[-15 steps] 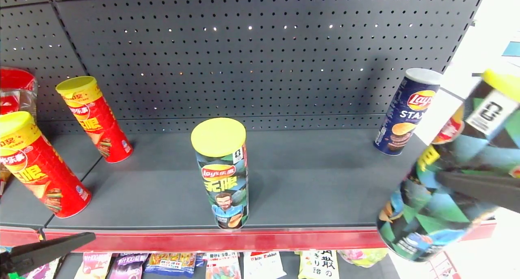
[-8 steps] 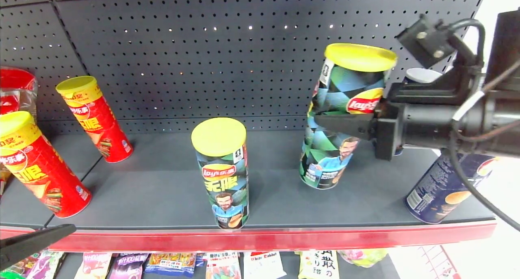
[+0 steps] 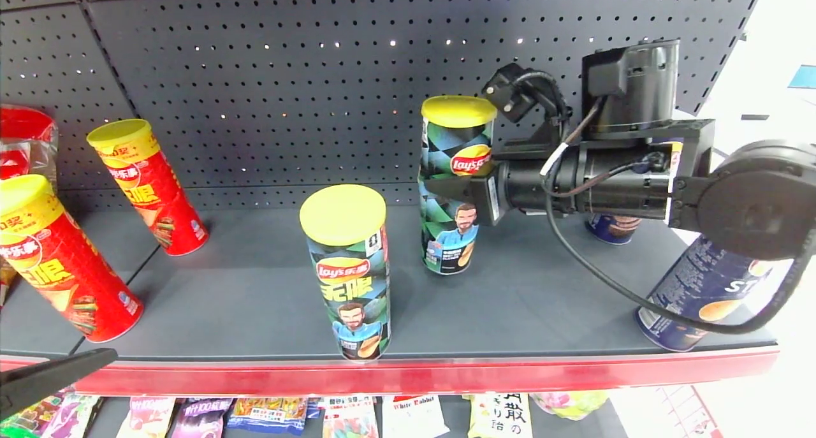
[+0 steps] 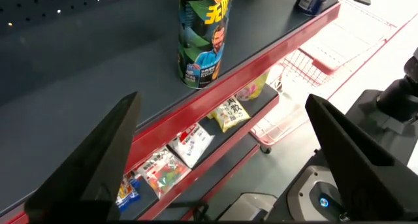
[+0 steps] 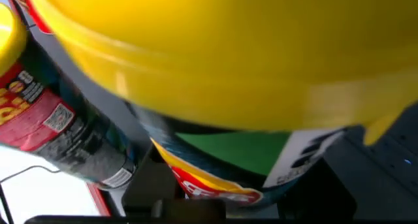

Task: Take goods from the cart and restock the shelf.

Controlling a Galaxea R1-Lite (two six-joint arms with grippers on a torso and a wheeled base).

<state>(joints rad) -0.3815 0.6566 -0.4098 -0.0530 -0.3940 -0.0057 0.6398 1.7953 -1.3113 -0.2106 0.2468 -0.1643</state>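
Green chip can (image 3: 456,148), a tall cardboard tube with a glossy print and a yellow plastic lid (image 5: 228,54), stands upright over the mid-back of the shelf (image 3: 255,298). The right gripper (image 3: 449,186) is clamped on its middle from the right side. Can't tell if the base touches the deck. Left gripper (image 4: 222,100) hangs low by the shelf's front left, below the lip, with its black wedge fingers spread wide and holding nothing.

The shelf is matte dark grey metal with a perforated back panel (image 3: 319,94) and a shiny red front lip (image 3: 382,377). A second green can (image 3: 349,278) stands at the front edge, just in front and left of the held one, apart from it. Two red cans (image 3: 150,186) (image 3: 57,259) with yellow lids stand far left. A dark blue can (image 3: 695,298) is at the front right corner under the right arm. Another blue can (image 3: 612,227) sits farther back, mostly hidden by the arm. Crinkly snack packets (image 3: 344,416) lie on the level below. A red wire cart (image 4: 313,57) stands beyond the shelf's right end.

There is bare deck between the red cans and the green pair, and behind the front green can up to the panel. The right arm spans the right half.
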